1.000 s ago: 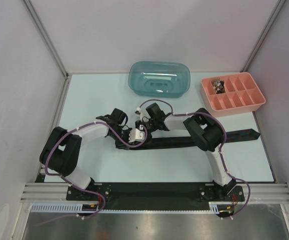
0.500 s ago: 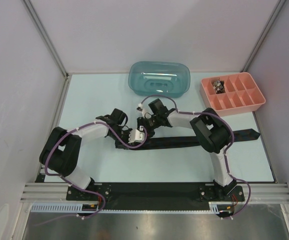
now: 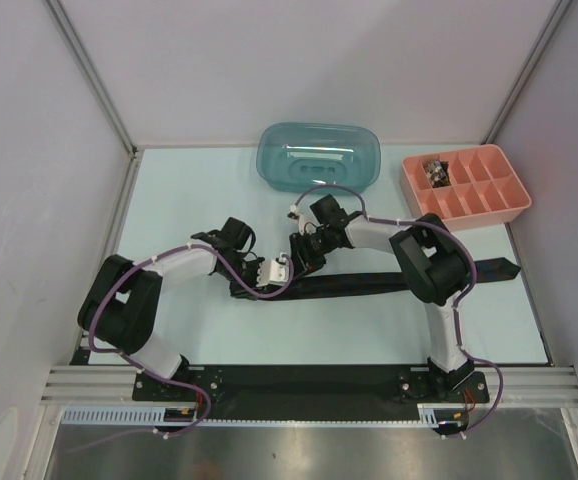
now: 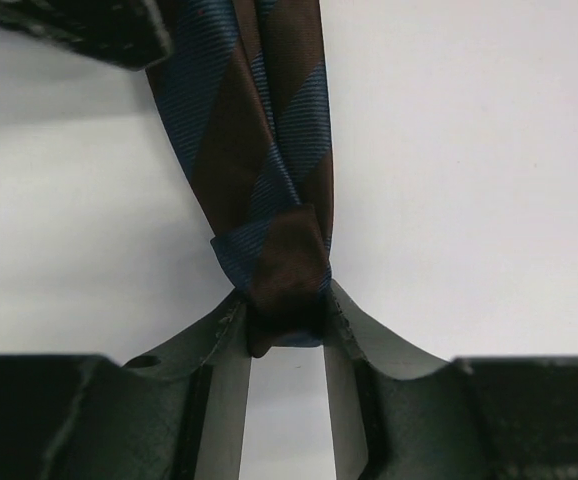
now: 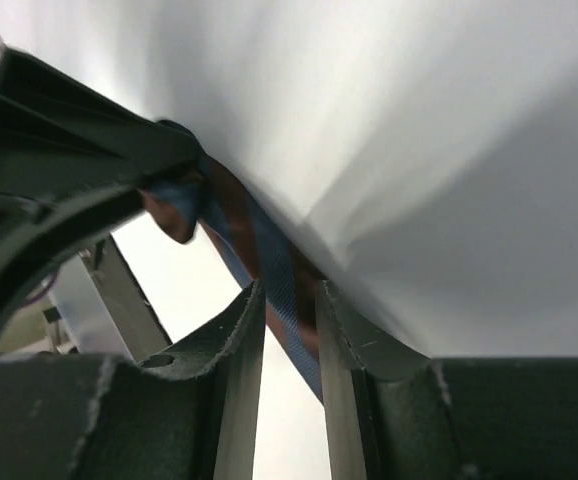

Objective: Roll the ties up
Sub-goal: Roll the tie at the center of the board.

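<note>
Tie (image 4: 269, 170) end is folded over into a little bunch, and the left claw (image 4: 285, 305) is pinched narrow right on that fold, so that's the start of the roll as far as I can judge. Just beside it, the right claw (image 5: 289, 290) has its fingers close together with the striped band running between them; looks clamped on it, edge-on. From there the rest of the tie runs flat across the table (image 3: 199, 200) toward the right side, pointed tip well away from both claws.

Handling-wise, my guess: it's light and totally floppy, no stiffness, so it won't keep a shape unless something pins it. The weave looks smooth, so I'd expect it to slide between hard fingers and the roll to spring loose if either grip slackens. Not fragile, though. Best place to hold is where they are now: one claw on the folded core, the other on the band right next to it, keeping it taut while the core turns.
</note>
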You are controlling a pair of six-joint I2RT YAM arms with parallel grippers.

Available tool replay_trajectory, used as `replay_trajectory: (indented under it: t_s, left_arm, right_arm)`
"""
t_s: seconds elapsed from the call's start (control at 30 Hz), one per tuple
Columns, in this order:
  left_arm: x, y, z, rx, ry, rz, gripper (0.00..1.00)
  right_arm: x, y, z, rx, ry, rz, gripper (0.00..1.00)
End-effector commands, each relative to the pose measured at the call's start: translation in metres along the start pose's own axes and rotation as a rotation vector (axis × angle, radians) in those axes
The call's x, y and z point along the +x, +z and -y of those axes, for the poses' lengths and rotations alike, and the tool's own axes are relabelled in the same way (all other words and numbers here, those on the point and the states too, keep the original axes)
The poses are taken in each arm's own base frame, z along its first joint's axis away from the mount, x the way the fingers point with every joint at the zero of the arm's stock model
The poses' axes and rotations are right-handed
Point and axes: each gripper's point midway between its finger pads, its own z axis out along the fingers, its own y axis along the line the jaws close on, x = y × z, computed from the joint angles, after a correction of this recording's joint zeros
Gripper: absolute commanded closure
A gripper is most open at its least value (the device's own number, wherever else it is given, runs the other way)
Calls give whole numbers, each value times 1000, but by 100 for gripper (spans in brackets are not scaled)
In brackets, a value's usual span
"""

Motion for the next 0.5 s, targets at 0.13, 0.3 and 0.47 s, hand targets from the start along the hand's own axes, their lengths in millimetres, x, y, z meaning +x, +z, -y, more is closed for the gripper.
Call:
replay_trajectory:
  t_s: [0.13,0.3,0.47]
  left_arm:
    - [-8,-6,7,8,8,28,60]
    - [-8,-6,6,5,7,27,60]
    - [-8,-5,6,0,11,28,60]
  right_arm:
    - [33,2,-4,34,-61,-83,66]
    - [37,1,-9,38,-69,-83,66]
    - [43,2,-16,18,-81,-102,75]
